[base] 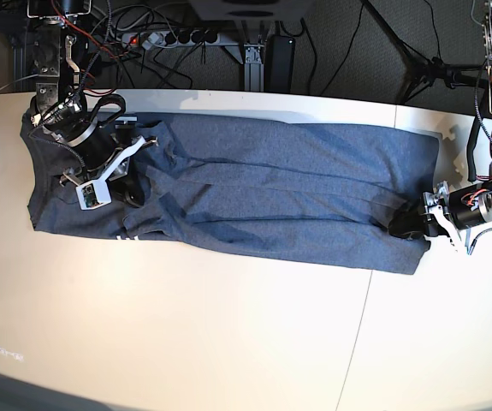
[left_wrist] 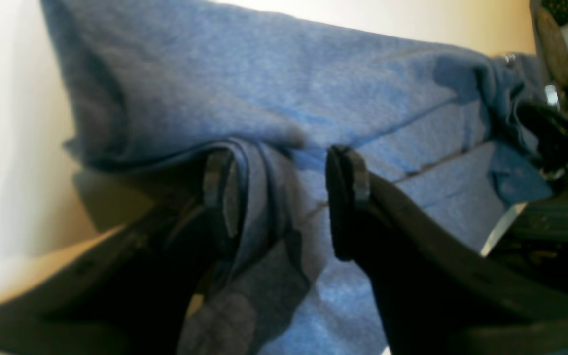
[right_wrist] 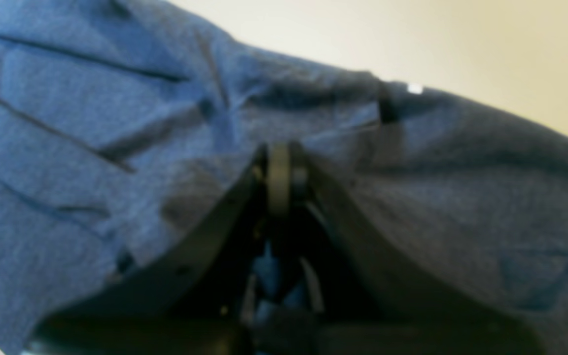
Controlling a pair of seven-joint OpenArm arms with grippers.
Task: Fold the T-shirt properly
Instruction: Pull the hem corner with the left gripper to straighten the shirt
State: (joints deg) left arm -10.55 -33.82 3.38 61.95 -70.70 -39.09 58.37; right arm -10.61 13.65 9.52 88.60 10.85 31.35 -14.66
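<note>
We are looking down at a heathered blue-grey cotton T-shirt lying folded lengthwise into a long band across the far half of a pale, off-white table, running from the far left corner almost to the right edge. Along its near edge a few small white marks are showing at the left, and creases are running the length of the cloth.

Our left gripper is sitting at the right end of the band, low over the cloth. In the left wrist view its two black fingers are standing spread apart, and a bunched ridge of the fabric is lying between them, resting against one finger and free of the other — nothing is being pinched there.

Our right gripper is working at the left end of the shirt, near the far left corner of the table. In the right wrist view its black fingers are pressed together at the tips, and the blue cloth is gathering into folds right around them; the picture is too blurred for us to tell for certain whether a layer of fabric is caught between the pads.

Beyond the far edge of the table a black power strip and tangled cables are lying on the dark floor.
</note>
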